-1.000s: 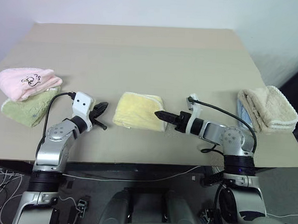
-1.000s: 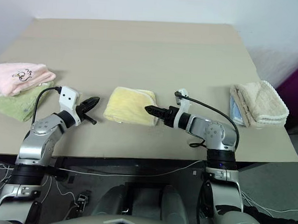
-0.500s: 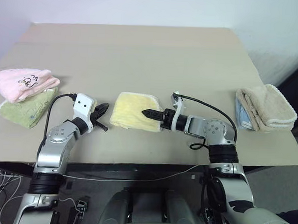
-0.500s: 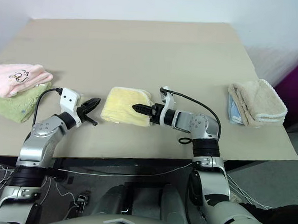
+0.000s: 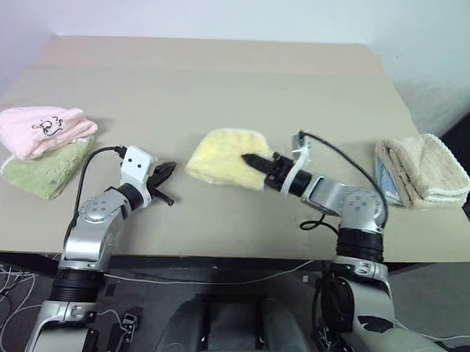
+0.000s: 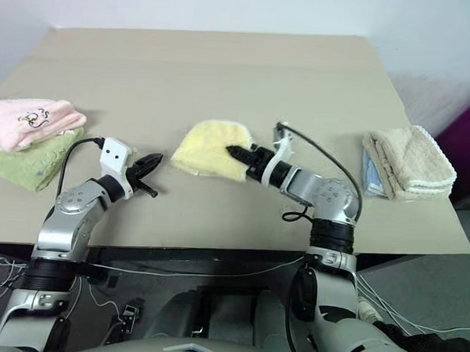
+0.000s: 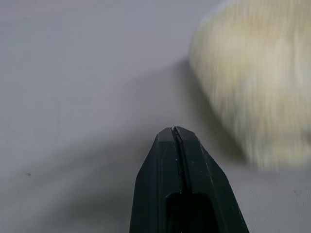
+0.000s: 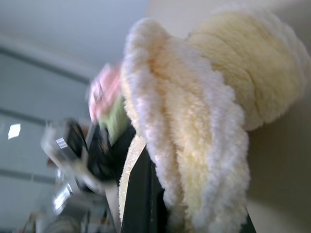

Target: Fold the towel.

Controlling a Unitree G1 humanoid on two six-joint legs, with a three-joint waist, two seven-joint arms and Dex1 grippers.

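Left eye view, centre frame: right gripper (image 5: pixel 248 158) pinches the towel (image 5: pixel 219 155), its fingertips buried in pile. Left gripper (image 5: pixel 166 172), lower left, is closed and empty. Towel's underside is hidden.

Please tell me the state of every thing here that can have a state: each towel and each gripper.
towel: folded, one edge lifted off the table by the right gripper
right gripper: shut on the towel's edge
left gripper: shut, holding nothing, beside the towel
pink towel: folded, lying on the green towel
green towel: folded, under the pink towel
beige towel: folded, lying at the table's right edge
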